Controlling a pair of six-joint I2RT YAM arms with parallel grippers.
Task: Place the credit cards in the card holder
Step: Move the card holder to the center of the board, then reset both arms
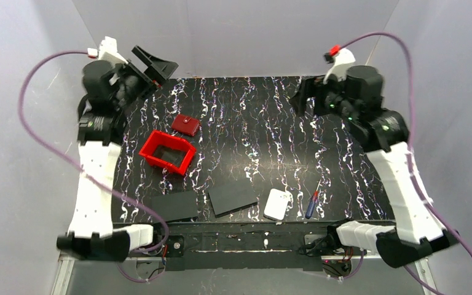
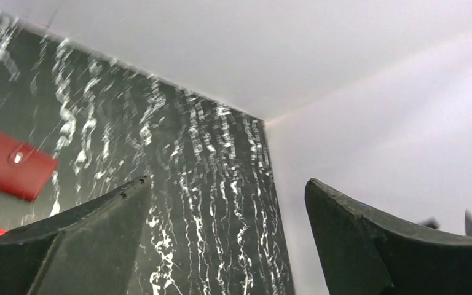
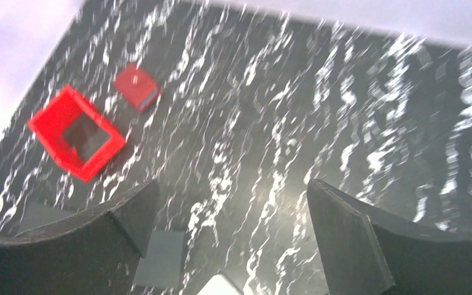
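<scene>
Left gripper point(image 2: 227, 184) and right gripper point(image 3: 232, 184) both spread wide and empty, held high at the far corners (probably to keep the table visible). Card holder point(image 1: 185, 125) lies closed just behind the red bin point(image 1: 163, 165). Credit cards can't be made out.

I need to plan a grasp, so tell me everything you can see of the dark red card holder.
The card holder is a small dark red pouch, roughly square, smooth-looking, with a tiny pale stud on its top face. It appears folded shut and lies flat, slightly askew, on the black marbled table. It sits just beyond the bright red bin, apart from it. Nothing else touches it.
</scene>
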